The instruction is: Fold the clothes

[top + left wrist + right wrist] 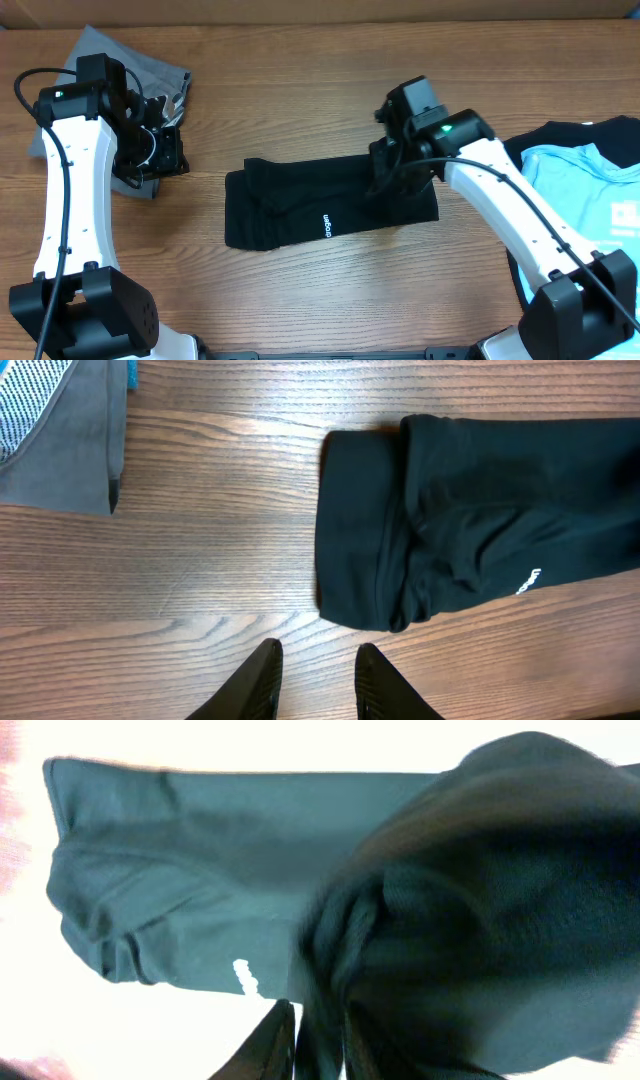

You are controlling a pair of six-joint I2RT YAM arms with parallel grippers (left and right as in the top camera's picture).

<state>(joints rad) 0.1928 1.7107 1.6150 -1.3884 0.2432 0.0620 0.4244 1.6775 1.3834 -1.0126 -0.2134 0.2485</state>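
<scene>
The black shirt (320, 205) lies folded into a long band across the middle of the table, its white logo (324, 224) near the front edge. My right gripper (388, 172) is at the band's right end. In the right wrist view a bunched fold of the black shirt (480, 890) hangs between the fingers (275, 1040), with thin slivers of light on each side of it. My left gripper (318, 660) hovers open over bare wood, a little left of the black shirt's (470, 510) rolled left end, holding nothing.
Grey trousers (110, 55) lie crumpled at the back left, under and behind my left arm; their edge shows as grey cloth (60, 450). A light blue printed tee (590, 190) rests on another dark garment (560, 140) at the right edge.
</scene>
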